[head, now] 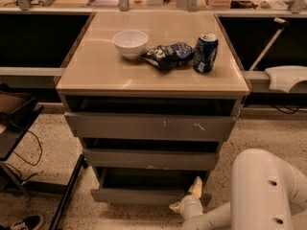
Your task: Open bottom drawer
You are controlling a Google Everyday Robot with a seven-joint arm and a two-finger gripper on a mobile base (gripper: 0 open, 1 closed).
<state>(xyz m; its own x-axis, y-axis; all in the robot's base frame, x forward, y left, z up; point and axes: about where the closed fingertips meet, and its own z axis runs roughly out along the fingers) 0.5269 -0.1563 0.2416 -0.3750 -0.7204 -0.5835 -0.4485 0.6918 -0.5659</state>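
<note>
The cabinet has three grey handleless drawers. The bottom drawer (144,195) is the lowest one, with a plain front, and it stands pulled out a little, showing its dark interior. My gripper (188,199) is low at the drawer's right end, with pale fingertips (195,187) against the front edge there. My white arm (259,190) reaches in from the lower right. The middle drawer (151,159) and the top drawer (151,126), which has white scratch marks, sit above it.
On the cabinet top (96,75) stand a white bowl (130,43), a crumpled blue chip bag (168,54) and a blue can (206,52). A dark cart (14,123) and cables are on the floor at left. A white object (287,77) lies on the ledge at right.
</note>
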